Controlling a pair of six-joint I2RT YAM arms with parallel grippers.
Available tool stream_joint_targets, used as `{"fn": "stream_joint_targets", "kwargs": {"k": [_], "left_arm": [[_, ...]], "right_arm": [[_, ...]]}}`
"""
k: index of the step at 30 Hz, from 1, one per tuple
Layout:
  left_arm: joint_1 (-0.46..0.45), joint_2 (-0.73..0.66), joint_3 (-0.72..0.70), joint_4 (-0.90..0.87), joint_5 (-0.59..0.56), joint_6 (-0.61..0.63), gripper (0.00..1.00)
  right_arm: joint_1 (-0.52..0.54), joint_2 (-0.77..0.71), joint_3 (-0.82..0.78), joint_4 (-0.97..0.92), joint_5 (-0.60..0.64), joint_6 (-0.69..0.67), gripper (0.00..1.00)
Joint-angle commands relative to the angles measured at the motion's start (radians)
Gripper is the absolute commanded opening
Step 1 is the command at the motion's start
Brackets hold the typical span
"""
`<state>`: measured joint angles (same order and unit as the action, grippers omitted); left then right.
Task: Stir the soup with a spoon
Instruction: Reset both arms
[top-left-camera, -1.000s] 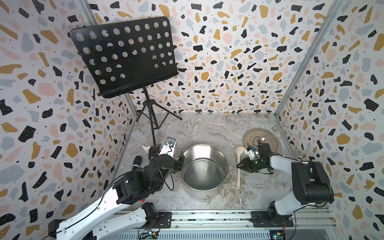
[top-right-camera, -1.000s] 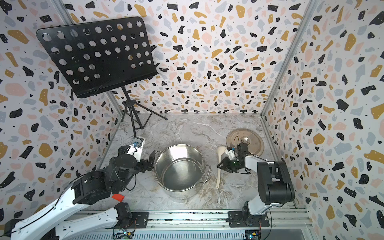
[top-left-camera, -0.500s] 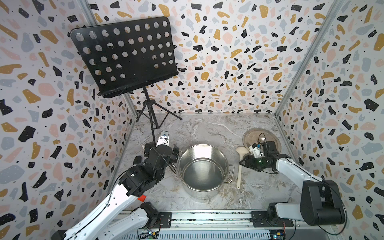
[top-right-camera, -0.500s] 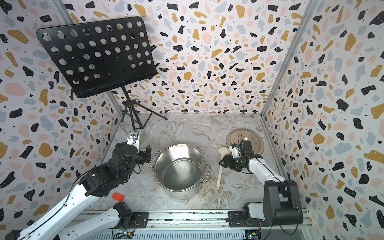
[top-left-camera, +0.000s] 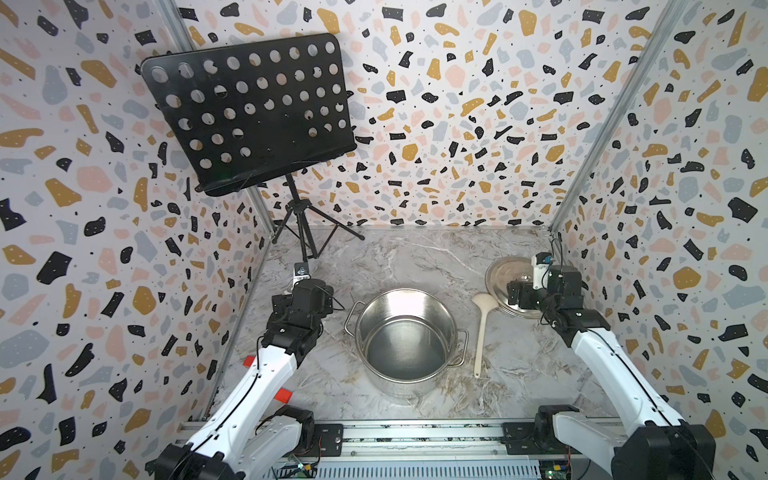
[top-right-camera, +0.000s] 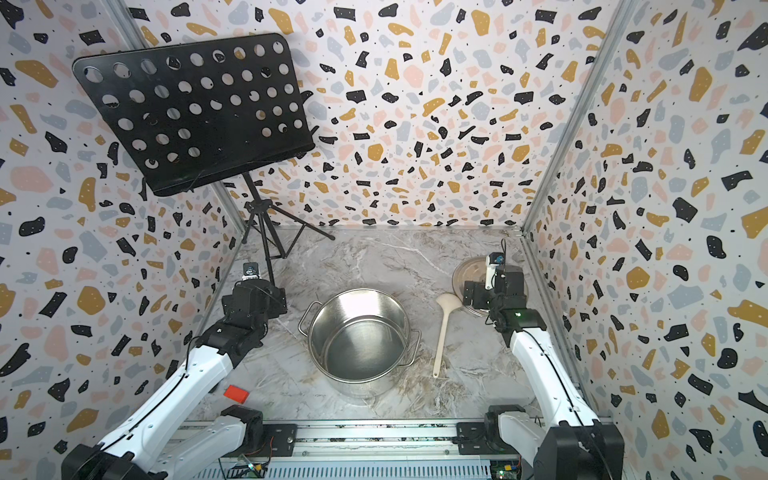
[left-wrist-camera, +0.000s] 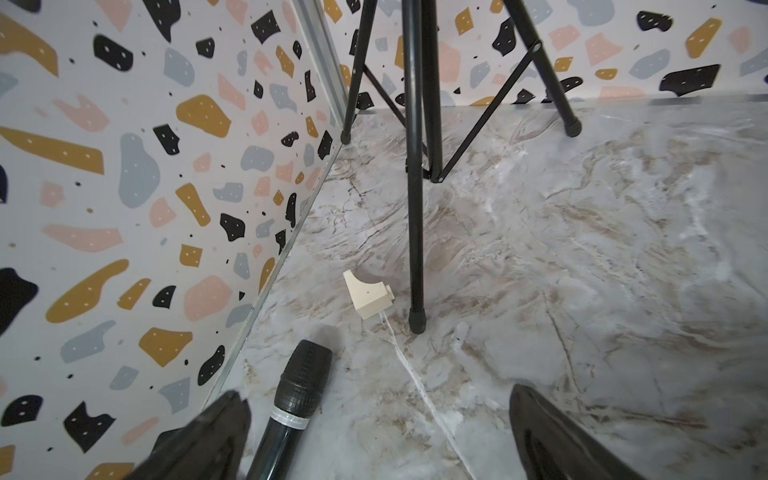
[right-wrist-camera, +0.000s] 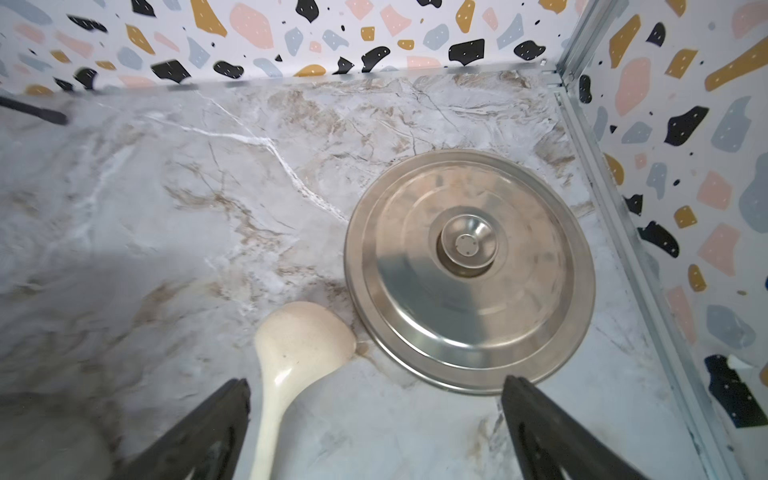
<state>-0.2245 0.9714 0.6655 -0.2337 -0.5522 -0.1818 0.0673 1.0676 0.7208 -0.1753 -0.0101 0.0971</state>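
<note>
The steel pot stands mid-table, its inside bare and shiny; I can make out no soup in it. The cream spoon lies flat on the marble to the pot's right, bowl toward the back. My right gripper hangs open above the spoon's bowl and the lid's near rim, and grips nothing. My left gripper is open near the left wall, with nothing held.
A flat steel lid lies at the right wall, touching the spoon's bowl. A black microphone lies beside my left gripper. A small beige block sits by a leg of the black music stand.
My right gripper has opened fully and drawn away from the spoon's handle, right and back toward the lid. My left arm has pulled away from the pot toward the left wall.
</note>
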Motion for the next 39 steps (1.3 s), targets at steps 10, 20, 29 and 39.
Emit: {"fn": "stream_joint_targets", "kwargs": {"k": [10, 20, 29, 39], "left_arm": [[0.062, 0.113, -0.16, 0.43, 0.209, 0.048, 0.99], [0.079, 0.211, -0.246, 0.662, 0.321, 0.161, 1.0], [0.104, 0.342, -0.353, 0.972, 0.404, 0.225, 0.99], [0.135, 0.44, -0.322, 1.004, 0.436, 0.202, 0.99]], "right_arm": [[-0.026, 0.258, -0.358, 0.857, 0.077, -0.144, 1.0], [-0.045, 0.435, -0.348, 1.0, 0.054, -0.119, 1.0], [-0.047, 0.445, -0.351, 1.017, 0.053, -0.119, 1.0], [-0.047, 0.45, -0.352, 1.027, 0.051, -0.12, 1.0]]}}
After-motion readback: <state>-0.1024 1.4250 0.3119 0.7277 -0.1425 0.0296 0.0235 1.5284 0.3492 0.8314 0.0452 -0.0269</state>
